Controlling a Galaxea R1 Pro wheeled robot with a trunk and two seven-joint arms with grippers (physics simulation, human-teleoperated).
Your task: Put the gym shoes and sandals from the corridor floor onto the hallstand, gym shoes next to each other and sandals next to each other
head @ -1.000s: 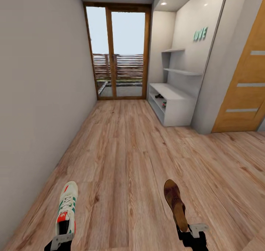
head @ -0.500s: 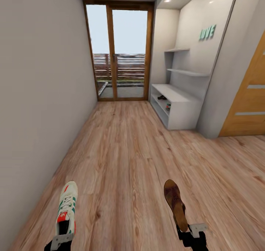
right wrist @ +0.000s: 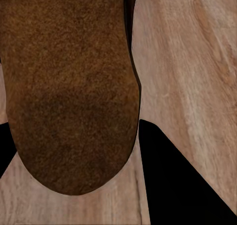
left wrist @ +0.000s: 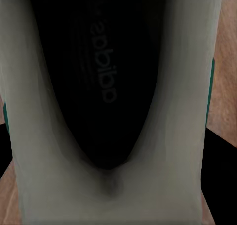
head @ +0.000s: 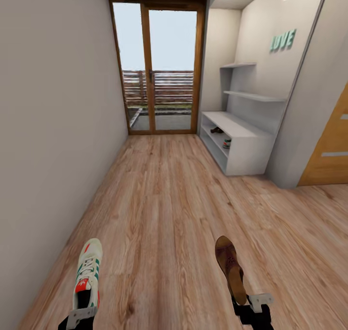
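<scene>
Left hand (head: 79,315) gripped a gym shoe (head: 88,272) by its heel, right hand (head: 252,307) a sandal (head: 230,267); carry both level while approaching the hallstand (head: 237,141), avoiding swing

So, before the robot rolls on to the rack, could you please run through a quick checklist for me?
1. Left pincer carries a gym shoe by its heel: ok.
2. Right pincer carries a sandal by its heel: ok.
3. Hallstand in sight ahead on the right: ok.
4. Corridor floor between robot and rack free of obstacles: ok.
5. Other gym shoe and sandal already on the rack: cannot tell; small items sit on its shelves, too small to identify.
6. Firmness of both grips: cannot tell.
</scene>
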